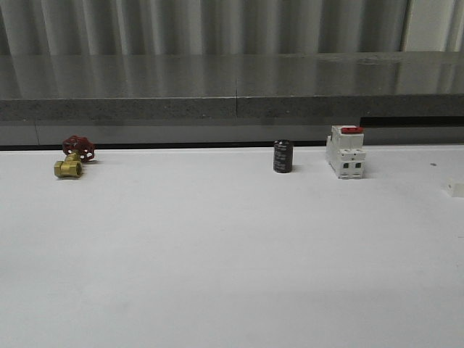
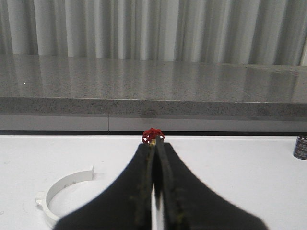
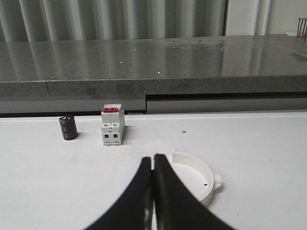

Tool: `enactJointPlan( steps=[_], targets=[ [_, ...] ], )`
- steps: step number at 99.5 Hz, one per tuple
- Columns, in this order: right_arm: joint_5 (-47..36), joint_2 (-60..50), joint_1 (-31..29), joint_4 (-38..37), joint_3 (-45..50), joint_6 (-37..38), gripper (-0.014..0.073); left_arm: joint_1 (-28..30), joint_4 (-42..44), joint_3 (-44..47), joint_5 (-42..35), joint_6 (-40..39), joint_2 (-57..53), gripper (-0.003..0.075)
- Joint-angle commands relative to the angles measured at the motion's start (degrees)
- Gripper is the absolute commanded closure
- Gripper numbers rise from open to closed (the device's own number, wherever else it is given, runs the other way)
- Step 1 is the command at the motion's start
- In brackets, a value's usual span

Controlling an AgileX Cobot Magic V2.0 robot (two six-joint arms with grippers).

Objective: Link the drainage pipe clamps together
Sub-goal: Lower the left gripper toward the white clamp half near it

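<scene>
Ahead of my left gripper (image 2: 154, 201), just off to one side of its fingers on the white table (image 1: 217, 254), lies one clamp half (image 2: 62, 196), a white arc with a flat tab at each end, its hollow facing toward me. The other clamp half (image 3: 196, 179) lies just beyond my right gripper (image 3: 153, 191), partly hidden behind the fingers, one tab sticking out at its outer end. Both grippers are pressed narrow, fingers touching, holding nothing.

So the step in hand, as I judge it, is the first pick, and nothing is joined yet. I would spread each pair of fingers wide before descending, then take each arc at its middle (not at a tab, since the tabs are what must meet). Thin curved plastic on a smooth top will likely skid, so I would come straight down and close gently.

Far back stand a brass valve (image 1: 73, 157) with a red handwheel, a black cylinder (image 1: 283, 156) and a breaker (image 1: 346, 151); all are well apart from my work.
</scene>
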Motion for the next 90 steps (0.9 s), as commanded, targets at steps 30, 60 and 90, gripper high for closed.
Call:
enactJointPlan(
  steps=[30,60,90],
  targets=[
    [-4.8,-0.9,-0.3,0.0,-1.2,-0.1,0.0661,0.0,-0.4,2.5,-4.8,-0.2,-1.9,0.0741],
    [-4.8,-0.9,-0.3,0.0,-1.2,-0.1,0.0661,0.0,-4.4,-6.8,0.0,-0.2,1.8,0.0741],
    [-4.8,-0.9,-0.3,0.0,-1.2,-0.1,0.0661,0.0,-3.6,-27.3,20.0,-0.2,19.9,0.0741]
  ],
)
